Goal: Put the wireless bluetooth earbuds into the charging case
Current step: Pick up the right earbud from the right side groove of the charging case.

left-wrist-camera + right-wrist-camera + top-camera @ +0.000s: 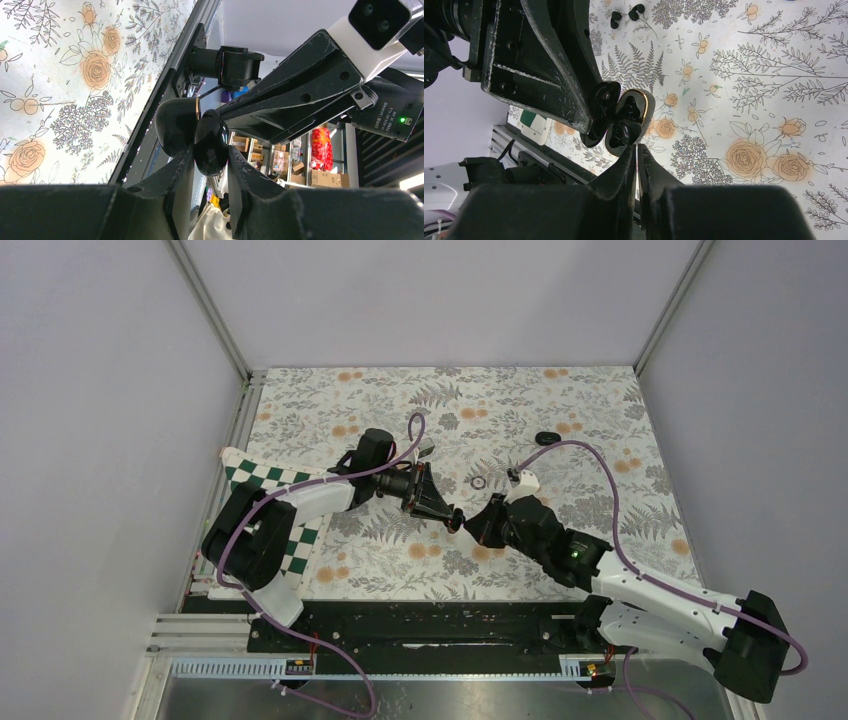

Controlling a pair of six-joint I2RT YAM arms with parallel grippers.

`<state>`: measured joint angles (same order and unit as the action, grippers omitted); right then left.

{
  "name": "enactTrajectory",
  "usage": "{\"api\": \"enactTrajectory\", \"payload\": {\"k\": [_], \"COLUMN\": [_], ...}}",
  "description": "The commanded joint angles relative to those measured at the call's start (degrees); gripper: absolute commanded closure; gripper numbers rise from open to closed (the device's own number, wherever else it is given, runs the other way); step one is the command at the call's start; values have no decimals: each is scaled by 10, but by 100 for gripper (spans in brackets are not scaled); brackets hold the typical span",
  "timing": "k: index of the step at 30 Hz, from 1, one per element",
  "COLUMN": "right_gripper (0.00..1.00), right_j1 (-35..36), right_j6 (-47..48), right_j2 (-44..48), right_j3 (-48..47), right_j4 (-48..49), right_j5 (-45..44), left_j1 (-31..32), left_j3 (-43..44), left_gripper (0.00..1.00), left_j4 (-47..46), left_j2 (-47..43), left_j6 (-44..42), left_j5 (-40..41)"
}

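- At far left, flat on the bench (600,400): a checkered mat (262,480), apparently no part of this job.
- Next, the left pincer (210,159): closed on the charging case (212,142), one finger on each flank of the glossy half, holding it in the air above the bench.
- The case itself: hinged open, gold rim showing, inside turned toward the right arm. Looks unfilled, though too glossy to be sure.
- Just beyond it in the top view: a thin dark ring (479,483) on the bench, touching nothing.
- Then the right pincer (637,151): narrow, fingers almost together, tips right at the lower edge of the open case. Impossible to tell whether nipping the rim or only touching it.
- From the right wrist: the wireless bluetooth earbuds (615,20), both loose on the bench, near each other, well apart from the case, neither seated yet.
- Likely trouble, first: a smooth rounded shell held at two points only, so any sideways push from the right tips could twist it or squirt it out.
- Second: the open half possibly snapping shut once let go, closing off the inside.
- Third: buds far smaller than a finger, likely to roll or flick away under an off-centre pinch.
- Fourth: two pincers nearly touching, with little room for error in pulling apart.
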<state>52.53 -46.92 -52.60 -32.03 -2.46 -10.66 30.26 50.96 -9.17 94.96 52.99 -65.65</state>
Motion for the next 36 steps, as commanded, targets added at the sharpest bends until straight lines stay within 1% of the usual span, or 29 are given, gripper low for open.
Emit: {"api": "enactTrajectory", "payload": {"k": [1, 8, 11, 13, 14, 18, 22, 25, 36], "right_gripper": [87, 72, 55, 49, 48, 48, 51, 52, 63], "right_j1": [-2, -2, -2, -2, -2, -1, -2, -2, -2], "right_j6": [6, -3, -11, -16, -19, -30, -31, -33, -35], "right_j2": [17, 32, 34, 27, 23, 11, 10, 8, -4], "right_j3": [-23, -13, -4, -1, 1, 10, 18, 21, 18], "right_j4": [2, 5, 18, 34, 43, 67, 79, 79, 92], "right_j5": [-20, -20, -19, -16, -12, -7, -13, -14, -11], "left_j1": [0, 0, 0, 0, 0, 0, 0, 0, 0], "left_j3": [2, 3, 3, 3, 3, 2, 0, 0, -1], "left_gripper": [100, 100, 100, 100, 100, 100, 100, 100, 100], "left_j4": [-24, -27, -28, -29, -30, -29, -30, -29, -29], "left_j2": [-22, -24, -26, -27, -27, -31, -34, -34, -36], "left_j6": [0, 2, 3, 5, 5, 5, 5, 5, 4], "left_j5": [-15, -16, -16, -17, -17, -17, -18, -17, -18]}}
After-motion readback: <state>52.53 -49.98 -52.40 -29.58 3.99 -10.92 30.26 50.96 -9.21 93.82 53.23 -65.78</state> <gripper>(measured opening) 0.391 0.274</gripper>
